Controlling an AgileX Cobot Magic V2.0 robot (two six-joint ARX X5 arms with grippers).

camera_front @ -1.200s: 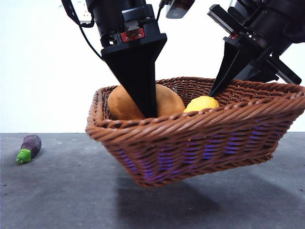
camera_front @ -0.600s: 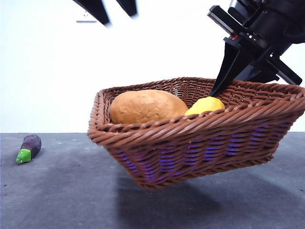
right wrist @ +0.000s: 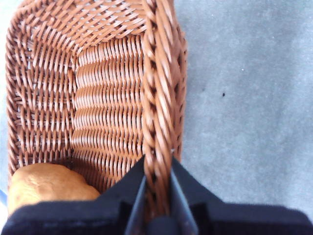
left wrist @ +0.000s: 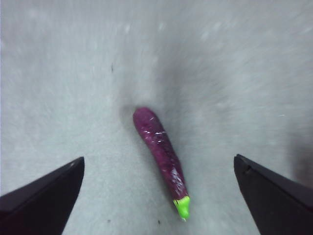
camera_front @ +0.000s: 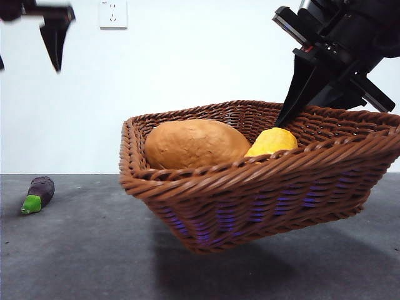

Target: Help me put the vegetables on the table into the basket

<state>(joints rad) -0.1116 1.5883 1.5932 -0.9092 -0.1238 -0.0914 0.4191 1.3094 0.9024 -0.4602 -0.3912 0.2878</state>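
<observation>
The brown wicker basket [camera_front: 250,169] hangs tilted above the table [camera_front: 81,250], and my right gripper [camera_front: 282,117] is shut on its far braided rim [right wrist: 157,122]. Inside lie the brown potato [camera_front: 197,144] and the yellow pepper-like vegetable [camera_front: 272,142]. The right wrist view shows the potato [right wrist: 46,186] against the basket's woven floor [right wrist: 98,98], below the right gripper [right wrist: 157,191]. The purple eggplant [camera_front: 39,194] lies on the table at far left. My left gripper [camera_front: 28,44] hovers high above it, open, and the eggplant [left wrist: 159,147] lies well below the jaws of the left gripper [left wrist: 159,159].
A white wall with a socket [camera_front: 112,14] stands behind the table. The basket casts a shadow [camera_front: 219,262] on the grey surface beneath it. Bare table lies between the eggplant and the basket.
My left gripper rose out of the basket, leaving the potato inside, and swung left to above the eggplant. The basket, still held by the right gripper, shifted slightly.
</observation>
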